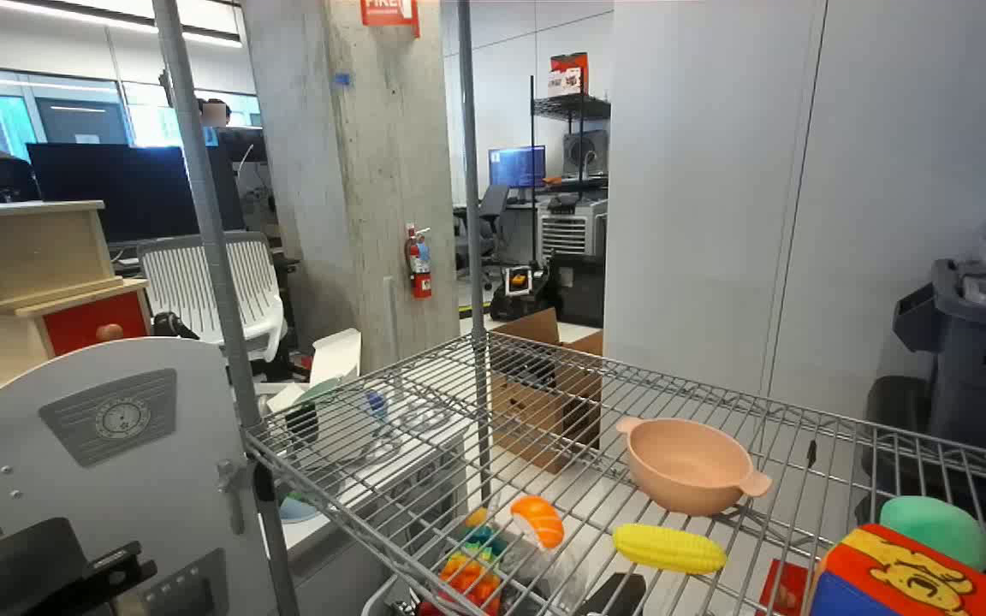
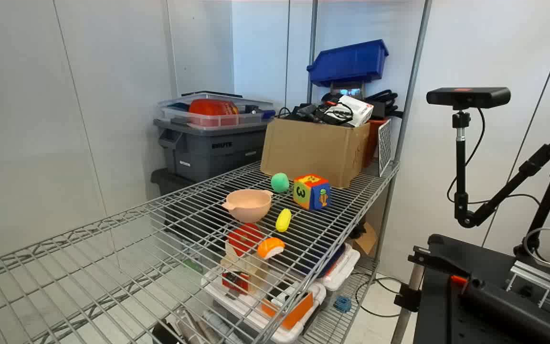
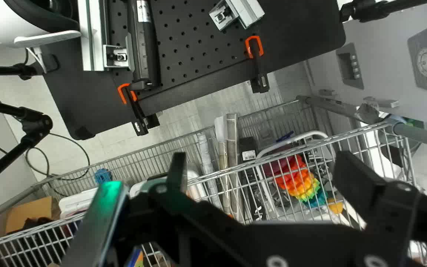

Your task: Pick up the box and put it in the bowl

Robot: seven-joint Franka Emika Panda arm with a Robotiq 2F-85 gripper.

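With claw wide and empty, appears at the reaching step and must next come over the box, well apart from the claw.

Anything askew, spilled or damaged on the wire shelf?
One mild oddity: the cube shows its 3 lying sideways, prongs up, in an exterior view, so it seems rolled a quarter turn. The bowl stands upright; no spill or damage shows.
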